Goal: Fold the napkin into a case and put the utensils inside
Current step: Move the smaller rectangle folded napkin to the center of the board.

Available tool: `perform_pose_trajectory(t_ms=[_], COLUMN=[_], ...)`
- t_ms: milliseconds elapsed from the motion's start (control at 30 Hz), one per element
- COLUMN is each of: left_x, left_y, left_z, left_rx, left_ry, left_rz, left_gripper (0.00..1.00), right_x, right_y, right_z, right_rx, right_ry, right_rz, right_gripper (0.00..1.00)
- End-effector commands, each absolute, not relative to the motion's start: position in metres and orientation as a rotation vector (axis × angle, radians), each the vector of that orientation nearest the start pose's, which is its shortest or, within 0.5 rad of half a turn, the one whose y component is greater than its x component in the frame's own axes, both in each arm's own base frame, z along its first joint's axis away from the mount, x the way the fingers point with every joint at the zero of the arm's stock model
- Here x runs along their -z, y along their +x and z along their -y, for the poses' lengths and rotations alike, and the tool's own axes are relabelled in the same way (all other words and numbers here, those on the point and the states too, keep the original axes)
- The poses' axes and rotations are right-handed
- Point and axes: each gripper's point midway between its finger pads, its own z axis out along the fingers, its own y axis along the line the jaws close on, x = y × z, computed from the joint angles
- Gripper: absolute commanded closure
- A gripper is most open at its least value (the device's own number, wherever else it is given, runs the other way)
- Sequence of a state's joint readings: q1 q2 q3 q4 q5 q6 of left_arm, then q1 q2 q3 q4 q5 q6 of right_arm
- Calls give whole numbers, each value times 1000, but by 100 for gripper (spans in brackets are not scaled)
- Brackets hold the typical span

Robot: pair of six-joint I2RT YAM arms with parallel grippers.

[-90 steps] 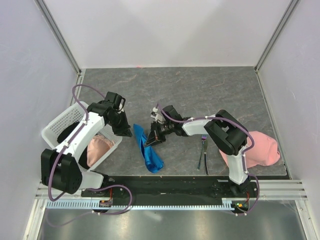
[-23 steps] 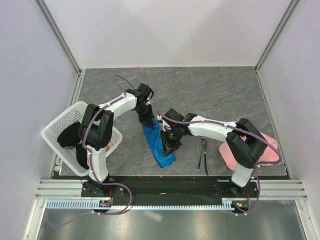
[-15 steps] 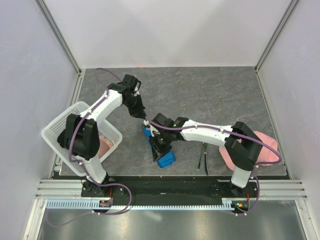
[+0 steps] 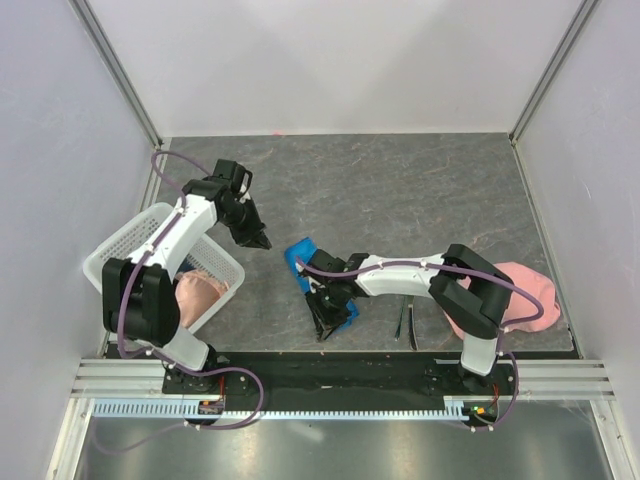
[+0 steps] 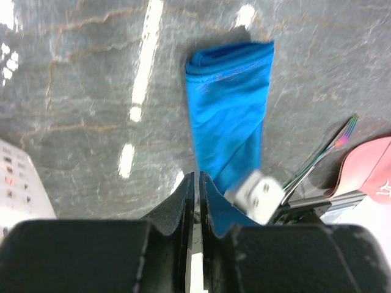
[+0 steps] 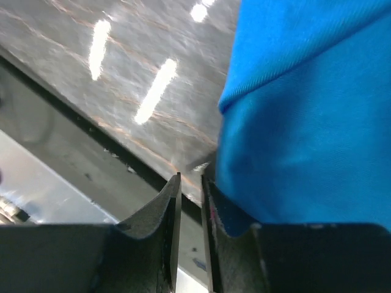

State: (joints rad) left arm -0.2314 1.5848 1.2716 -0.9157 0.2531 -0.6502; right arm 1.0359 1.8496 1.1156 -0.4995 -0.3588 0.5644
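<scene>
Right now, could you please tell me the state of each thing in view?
napkin: folded into a narrow strip, flat on the table.
left gripper: nearly shut, empty, off the napkin.
right gripper: jaws narrow at the napkin's near end; grip unclear.
utensils: lying on the table, outside the napkin.
basket: holds a pink cloth.

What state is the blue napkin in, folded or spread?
Folded: the napkin lies as a narrow strip, with layered edges visible at one end.
</scene>
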Motion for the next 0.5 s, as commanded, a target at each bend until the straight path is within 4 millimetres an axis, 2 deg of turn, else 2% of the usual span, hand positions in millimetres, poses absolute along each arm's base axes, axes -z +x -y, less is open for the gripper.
perform_pose_trajectory(t_ms=[0,100,133,200,233,267,300,333,433,467], left_x=[-141,-145,-145,-146,-145,-145,-144,-143,-143,-144], left_y=[288,281,280,276,274,273,272,272,276,276], left_z=[136,134,134,136,137,138,139,140,144,146], left_rx=[550,550,551,573,579,591,594,599,629,644], left_ry=[-531,-527,-529,-526,-527,-528,-528,-524,-505,-494], left_rz=[-2801,-2795,-2794,-2795,-2803,-2807,-2810,-2815,-2812,-2812], left_gripper=[87,86,86,86,86,86,86,86,86,86], right_x=[0,4,4,6,8,4,14,15,8,-3], right_y=[137,167,184,206,224,241,247,260,280,285], right_z=[-318,-283,-270,-256,-242,-241,-234,-226,-224,-228], right_rx=[-581,-468,-455,-416,-376,-362,-329,-310,-294,-316], right_ry=[-586,-427,-345,-327,-274,-295,-293,-262,-260,-261], right_rz=[-2989,-2985,-2986,-2974,-2968,-2947,-2979,-2982,-2978,-2958], right_gripper=[75,76,76,76,75,76,76,75,76,76])
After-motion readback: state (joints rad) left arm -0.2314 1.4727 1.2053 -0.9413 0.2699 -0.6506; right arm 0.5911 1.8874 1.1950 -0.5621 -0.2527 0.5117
